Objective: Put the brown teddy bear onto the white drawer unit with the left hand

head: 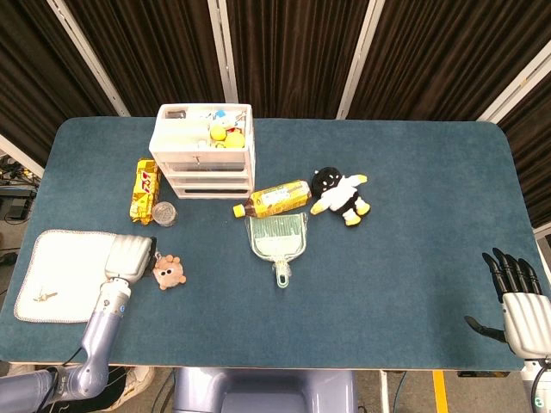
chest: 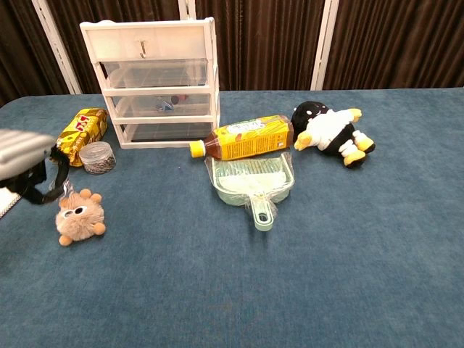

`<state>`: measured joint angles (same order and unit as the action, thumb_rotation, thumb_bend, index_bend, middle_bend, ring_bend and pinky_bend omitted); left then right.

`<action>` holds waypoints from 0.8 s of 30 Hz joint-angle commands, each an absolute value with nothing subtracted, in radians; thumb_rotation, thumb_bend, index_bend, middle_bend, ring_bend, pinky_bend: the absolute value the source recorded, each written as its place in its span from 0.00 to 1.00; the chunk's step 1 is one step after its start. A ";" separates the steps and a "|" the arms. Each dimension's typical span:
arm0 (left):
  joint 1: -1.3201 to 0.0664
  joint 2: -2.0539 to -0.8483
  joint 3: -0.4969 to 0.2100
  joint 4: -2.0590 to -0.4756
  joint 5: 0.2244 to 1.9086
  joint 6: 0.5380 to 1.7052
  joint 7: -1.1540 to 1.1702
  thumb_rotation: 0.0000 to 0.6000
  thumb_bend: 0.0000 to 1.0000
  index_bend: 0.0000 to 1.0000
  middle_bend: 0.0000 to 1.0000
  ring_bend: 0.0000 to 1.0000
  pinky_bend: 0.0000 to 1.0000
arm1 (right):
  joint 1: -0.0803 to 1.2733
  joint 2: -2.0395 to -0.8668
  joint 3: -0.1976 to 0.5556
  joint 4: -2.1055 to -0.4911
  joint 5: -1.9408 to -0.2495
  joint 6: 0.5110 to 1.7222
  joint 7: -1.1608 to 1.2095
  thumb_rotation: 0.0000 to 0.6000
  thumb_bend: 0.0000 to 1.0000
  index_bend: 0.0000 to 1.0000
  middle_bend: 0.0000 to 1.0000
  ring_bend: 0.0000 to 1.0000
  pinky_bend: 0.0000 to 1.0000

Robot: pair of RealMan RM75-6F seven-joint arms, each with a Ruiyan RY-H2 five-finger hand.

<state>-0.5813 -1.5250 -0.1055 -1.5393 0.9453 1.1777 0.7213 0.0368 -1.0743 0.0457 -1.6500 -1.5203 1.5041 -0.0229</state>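
Reading labels first, I can make out red lettering on the yellow snack pack (head: 145,189), though not the words, and the print on the yellow label of the bottle (head: 274,199) is too small for me to read. The bear (chest: 80,218) hangs face-out from my left robot hand (head: 129,257), which grasps it by its keyring and short strap; I cannot tell whether the toy clears the blue worktop (head: 405,241) or brushes it. It sits near the front left, just right of the white cloth (head: 60,275), well apart from the drawers (head: 204,151).

Between bear and drawers I see a small clear jar (chest: 96,157) touching the snack pack, both left of the unit's front. On top of the drawers lie small items, among them something yellow. The bottle lies on its side right of the drawers, cap pointing left, with a pale green dustpan (chest: 254,183) just in front of it, handle toward me. A black-and-white plush (chest: 328,133) lies right of the bottle.

My left forearm reaches up from the near edge over the cloth. My right robot hand (head: 519,303) is held up above the near right corner, released, fingers straight and apart.
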 commanded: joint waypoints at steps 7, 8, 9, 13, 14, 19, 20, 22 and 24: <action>-0.699 -1.465 -0.127 -1.479 1.199 1.174 0.751 1.00 0.48 0.62 1.00 0.89 0.74 | 0.037 -1.073 0.047 -1.650 -1.515 1.501 -0.017 1.00 0.00 0.00 0.00 0.00 0.00; -0.709 -1.464 -0.127 -1.465 1.223 1.174 0.752 1.00 0.48 0.62 1.00 0.89 0.74 | 0.037 -1.072 0.047 -1.650 -1.515 1.501 -0.016 1.00 0.00 0.00 0.00 0.00 0.00; -0.722 -1.464 -0.128 -1.445 1.250 1.172 0.751 1.00 0.48 0.62 1.00 0.89 0.74 | 0.037 -1.072 0.047 -1.650 -1.516 1.501 -0.015 1.00 0.00 0.00 0.00 0.00 0.00; -0.759 -1.470 -0.140 -1.396 1.294 1.154 0.746 1.00 0.48 0.63 1.00 0.89 0.74 | 0.037 -1.071 0.048 -1.650 -1.521 1.505 -0.005 1.00 0.00 0.00 0.00 0.00 0.00; -0.767 -1.471 -0.143 -1.385 1.304 1.151 0.746 1.00 0.48 0.63 1.00 0.89 0.74 | 0.037 -1.071 0.048 -1.651 -1.521 1.506 -0.004 1.00 0.00 0.00 0.00 0.00 0.00; -0.811 -1.490 -0.167 -1.313 1.341 1.135 0.721 1.00 0.48 0.64 1.00 0.89 0.74 | 0.038 -1.069 0.051 -1.650 -1.517 1.504 0.006 1.00 0.00 0.00 0.00 0.00 0.00; -0.819 -1.496 -0.172 -1.296 1.345 1.131 0.714 1.00 0.48 0.64 1.00 0.89 0.74 | 0.038 -1.069 0.051 -1.650 -1.514 1.502 0.008 1.00 0.00 0.00 0.00 0.00 0.00; -0.833 -1.505 -0.179 -1.268 1.354 1.125 0.704 1.00 0.48 0.64 1.00 0.89 0.74 | 0.039 -1.068 0.052 -1.649 -1.511 1.500 0.011 1.00 0.00 0.00 0.00 0.00 0.00; -0.848 -1.512 -0.184 -1.243 1.366 1.120 0.692 1.00 0.48 0.64 1.00 0.89 0.74 | 0.039 -1.068 0.054 -1.648 -1.507 1.498 0.014 1.00 0.00 0.00 0.00 0.00 0.00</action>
<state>-0.8331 -1.5027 -0.1762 -1.2615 1.3544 1.1273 0.7046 0.0394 -1.0680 0.0535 -1.6483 -1.5077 1.4981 0.0142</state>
